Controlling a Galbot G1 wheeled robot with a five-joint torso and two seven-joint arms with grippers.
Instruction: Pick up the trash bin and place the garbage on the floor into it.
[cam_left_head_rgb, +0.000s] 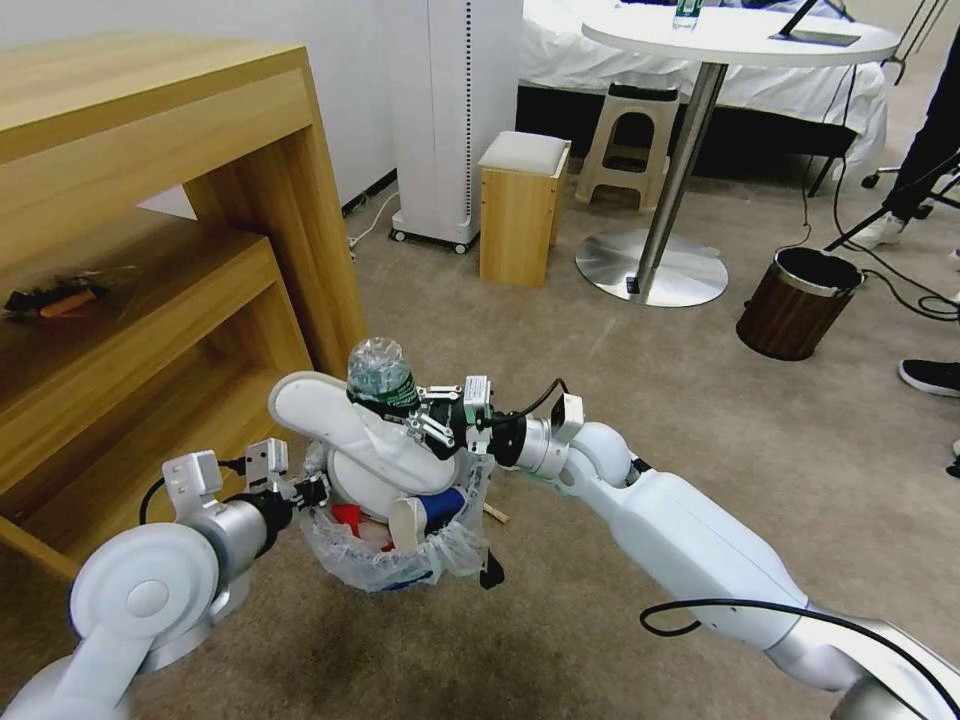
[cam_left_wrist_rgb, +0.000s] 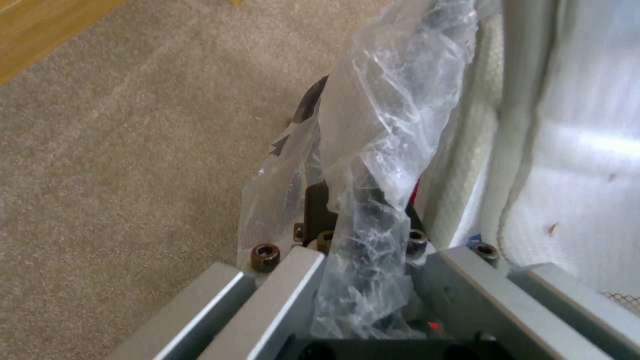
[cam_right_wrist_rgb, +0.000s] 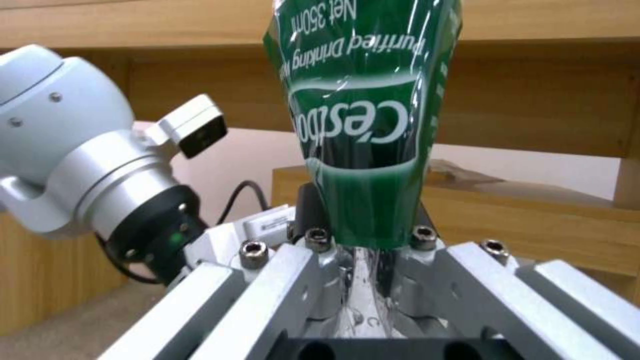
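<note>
- Presently, the left pincer (cam_left_head_rgb: 312, 489) was clamped on the rim of the bin (cam_left_head_rgb: 400, 560), with the bag (cam_left_wrist_rgb: 373, 150) bunched between its fingers in the left wrist view; the bin hung clear of the floor (cam_left_head_rgb: 620, 400).
- The right pincer (cam_left_head_rgb: 420, 415) was closed on a crushed bottle (cam_left_head_rgb: 380, 375), gripping it low on the green label (cam_right_wrist_rgb: 360, 150); the plastic was pinched flat between the jaws.
- The bottle stood roughly upright, long axis vertical, directly above the bin's contents and just off the slipper (cam_left_head_rgb: 345, 425).
- The bin lay straight below the right pincer, so the drop, in my judgement, turned on a short descent or plain release; neither arm was free.
- The bin was heaped: slippers stood proud of the rim, with a blue cup (cam_left_head_rgb: 440, 508) and a red scrap (cam_left_head_rgb: 347, 517) beside them. Open room inside appeared scant, so the bottle risked rolling off the pile.
- A small stick (cam_left_head_rgb: 496, 514) lay on the floor just beyond the bin, seemingly uncollected.
- The wooden shelf unit (cam_left_head_rgb: 200, 250) stood close on the robot's left; carpet to the right and ahead was open, with a brown bin (cam_left_head_rgb: 795, 305) well apart.
</note>
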